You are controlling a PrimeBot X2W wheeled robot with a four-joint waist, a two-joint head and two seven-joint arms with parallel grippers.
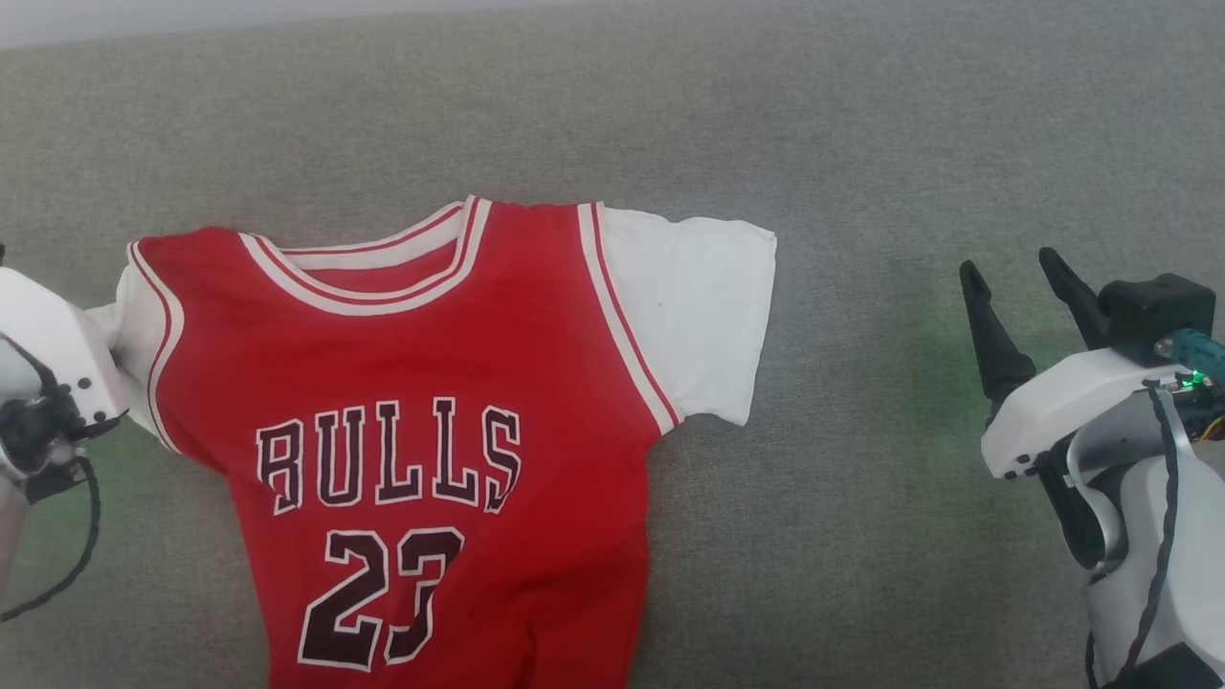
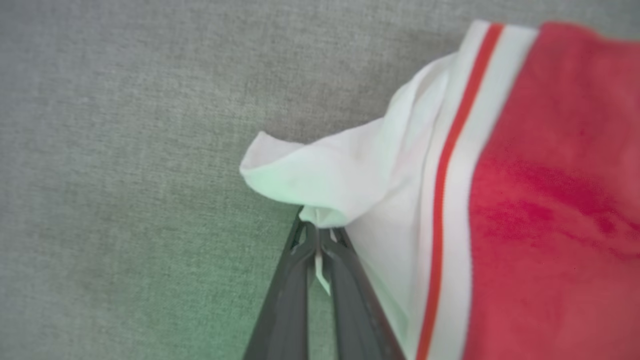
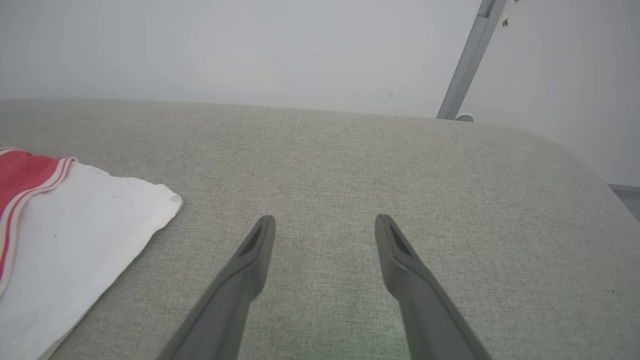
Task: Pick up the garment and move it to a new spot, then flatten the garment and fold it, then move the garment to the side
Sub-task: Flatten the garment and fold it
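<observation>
The garment point(image 1: 431, 383), a red jersey T-shirt with white sleeves and dark chest lettering, lies face up on the grey cushion. Its right sleeve point(image 1: 694, 316) is spread flat; its left sleeve point(image 2: 345, 175) is bunched and lifted. In the left wrist view my left gripper point(image 2: 316, 227) is shut on the edge of that white sleeve, a bit of cloth pinched between the fingers. In the head view its white body point(image 1: 48, 383) sits at the shirt's left edge. My right gripper point(image 1: 1013, 273) stands open over bare cushion, well to the right of the garment point(image 3: 65, 240), fingers point(image 3: 250, 255) apart.
The grey fabric cushion point(image 1: 861, 526) spreads all round the shirt. Its far edge and rounded right corner point(image 3: 565, 150) meet a white wall, where a slanted grey pole point(image 3: 465, 65) stands.
</observation>
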